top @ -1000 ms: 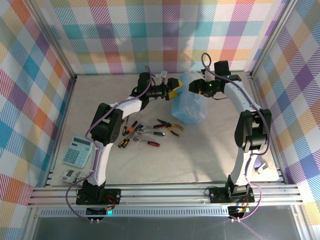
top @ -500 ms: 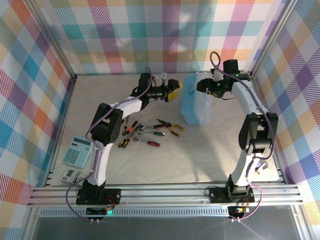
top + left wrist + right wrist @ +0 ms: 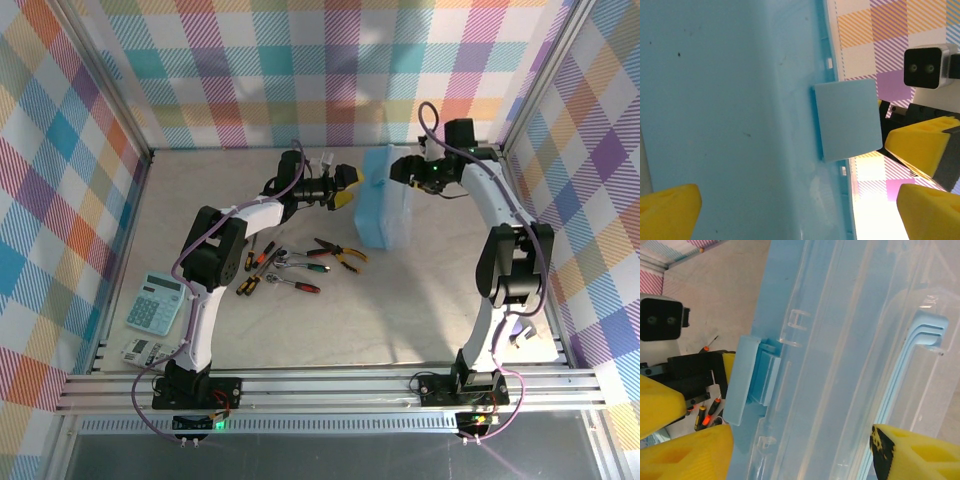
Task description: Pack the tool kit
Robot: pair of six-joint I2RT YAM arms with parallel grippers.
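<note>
The tool kit's light blue case (image 3: 385, 205) stands on edge at the back middle of the table. My left gripper (image 3: 347, 188) is open just left of it, and the case's blue wall (image 3: 730, 100) and latch (image 3: 847, 120) lie ahead of its yellow fingers. My right gripper (image 3: 398, 168) is at the case's upper right, jaws wide on either side of the clear lid (image 3: 840, 365) with its handle (image 3: 925, 330); I see no grip. Yellow-handled pliers (image 3: 340, 255), a red-handled wrench (image 3: 300, 285) and small screwdrivers (image 3: 255, 270) lie loose in front.
A pale calculator (image 3: 155, 302) and a small white device (image 3: 140, 350) lie at the near left. A white object (image 3: 530, 340) sits by the right arm's base. Plaid walls close in the back and both sides.
The case has gone from tilted between both grippers to standing on edge. My right gripper moved back and right and widened its jaws. The left gripper barely moved.
</note>
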